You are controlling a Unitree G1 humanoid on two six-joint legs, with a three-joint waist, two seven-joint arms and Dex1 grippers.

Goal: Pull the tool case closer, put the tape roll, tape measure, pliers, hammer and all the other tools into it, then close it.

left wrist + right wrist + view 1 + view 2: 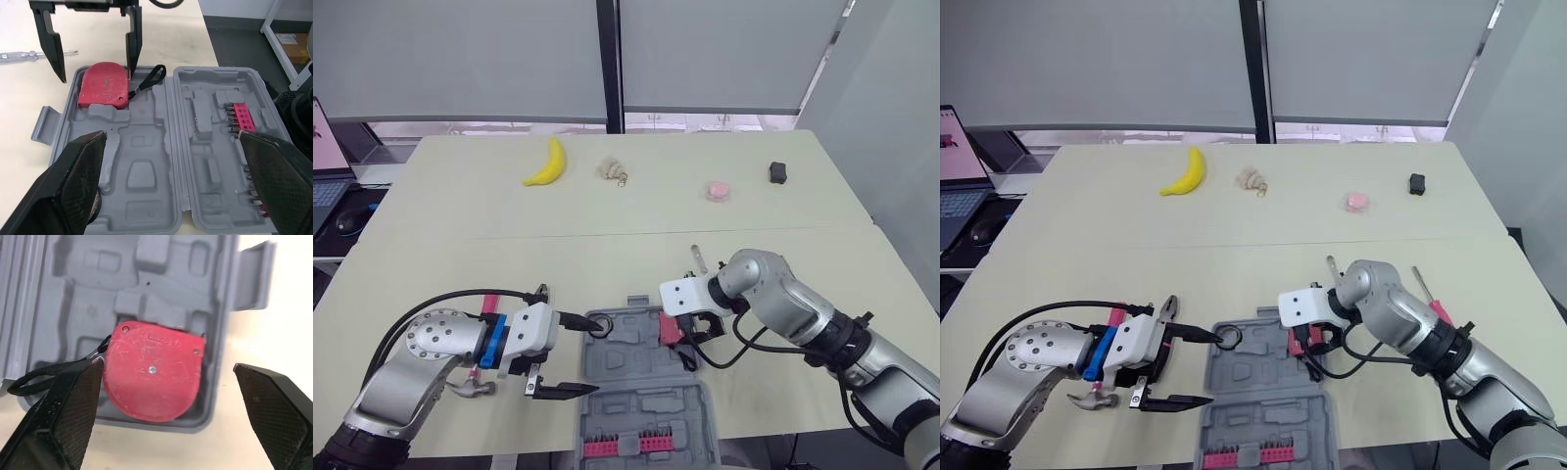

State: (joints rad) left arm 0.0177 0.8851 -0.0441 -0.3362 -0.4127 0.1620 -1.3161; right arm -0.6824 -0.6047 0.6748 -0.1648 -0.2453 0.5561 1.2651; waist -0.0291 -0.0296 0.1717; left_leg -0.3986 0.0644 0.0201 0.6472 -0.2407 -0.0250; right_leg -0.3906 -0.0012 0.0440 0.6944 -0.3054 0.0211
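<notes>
The grey tool case (646, 401) lies open at the table's front edge, between my arms. A red tape measure (154, 377) rests in the case's far right corner, its black strap (146, 81) trailing inward. My right gripper (685, 338) hangs open just above the tape measure, fingers on either side of it. My left gripper (593, 358) is open over the case's left side. A dark tape roll (598, 327) lies at its upper fingertip. A hammer head (472, 389) shows under my left arm, a red handle (490, 303) behind it.
A strip of pink bits (626, 446) sits in the near half of the case. A red-handled screwdriver (1430, 296) lies right of my right arm. Far across the table are a banana (548, 164), a pink object (719, 190) and a black object (778, 173).
</notes>
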